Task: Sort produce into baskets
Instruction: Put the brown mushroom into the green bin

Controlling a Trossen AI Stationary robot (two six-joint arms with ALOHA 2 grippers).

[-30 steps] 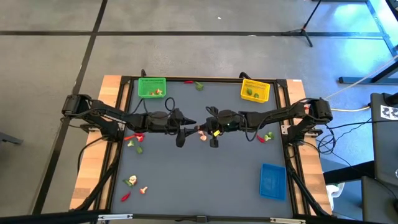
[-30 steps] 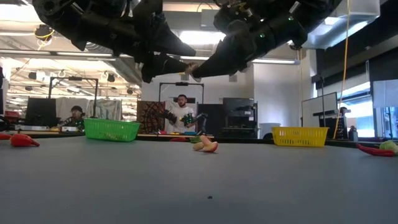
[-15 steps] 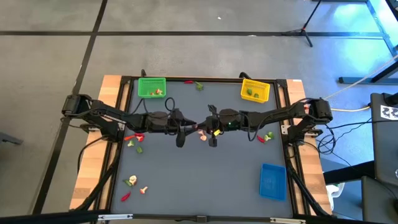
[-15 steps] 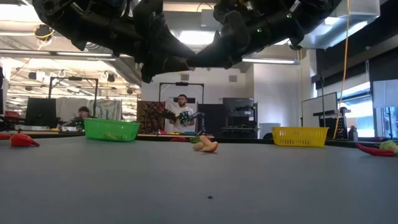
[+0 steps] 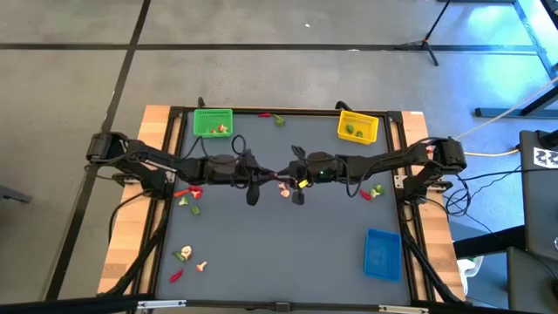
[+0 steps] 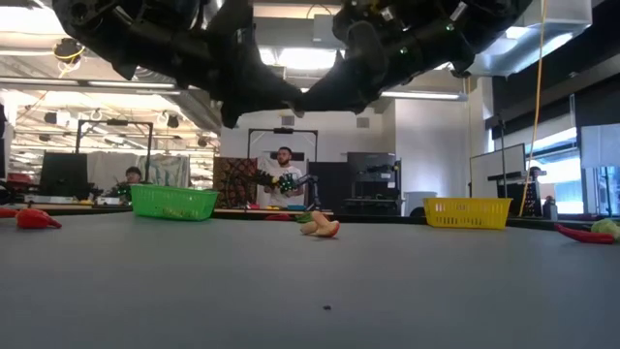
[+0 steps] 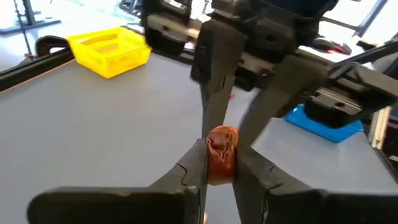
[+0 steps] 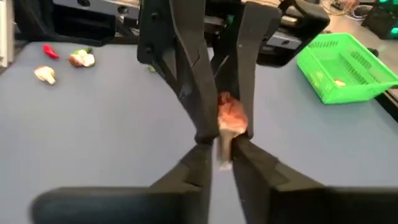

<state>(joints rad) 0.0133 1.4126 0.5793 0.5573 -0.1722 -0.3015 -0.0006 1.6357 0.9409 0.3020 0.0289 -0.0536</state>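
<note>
Brown-capped mushroom piece pinched mid-air between both end effectors' fingertips.

Two slim black jointed arms carry looped black cables, and each gripper ends in long, tapering matte-black fingers.

The mushroom piece between the left gripper's matt black plastic fingers looked soft and wrinkled, like cloth. Beyond it, the yellow basket was glossy plastic mesh on a smooth, matt grey table.
</note>
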